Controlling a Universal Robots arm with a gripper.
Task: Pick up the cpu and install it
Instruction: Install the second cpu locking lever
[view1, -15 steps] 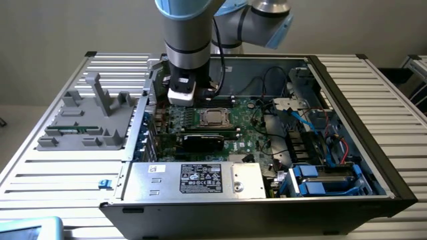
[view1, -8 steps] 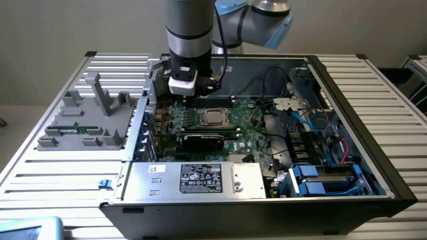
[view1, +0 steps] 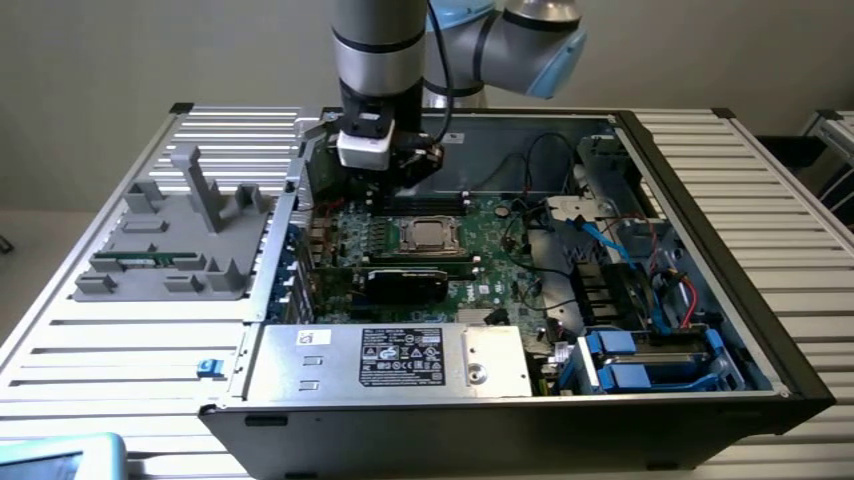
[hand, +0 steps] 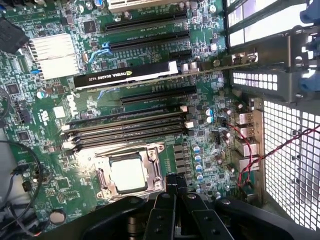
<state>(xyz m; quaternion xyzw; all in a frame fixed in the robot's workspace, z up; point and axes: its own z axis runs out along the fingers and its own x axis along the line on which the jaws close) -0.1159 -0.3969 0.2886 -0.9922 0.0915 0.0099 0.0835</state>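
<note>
The arm (view1: 380, 40) reached down near-vertically from above, its elbow joint bent over toward the exterior view's right. The wrist pointed straight down and the gripper (hand: 172, 192) hung low, its dark fingers (hand: 162, 210) pressed together, gripping nothing.

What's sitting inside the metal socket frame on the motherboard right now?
The cpu, silver top up, lies flat inside the socket frame. The contacts beneath it are covered. The hand is shut nearby, holding nothing.
</note>
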